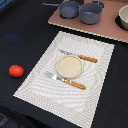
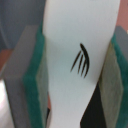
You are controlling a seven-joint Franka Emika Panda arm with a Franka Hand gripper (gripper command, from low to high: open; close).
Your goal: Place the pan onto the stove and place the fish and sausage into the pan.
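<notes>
We have the small white elongated fish, with its faint dark fin marks, clamped between the jaws: in the wrist view the green-padded fingers press on both of its flanks, so the grasp looks firm and centred. The arm itself is out of the exterior view, so we cannot say how high the fish hangs.

Over on the flat pinkish-brown stove, at the far edge of the dark desk, the shallow blue-grey pan with its thin straight handle already sits beside the deeper grey pot. They stand close together, so we must aim for the pan and not its bigger neighbour.

The bright red rounded tomato waits on the desk, well apart from the stove, to the exterior view's left of the pale striped placemat that bears the round beige plate and the orange-handled cutlery.

To do this well, we judge: keep the squeeze steady, centre over the pan, come low inside the rim, then let go, so the fish doesn't bounce out.
</notes>
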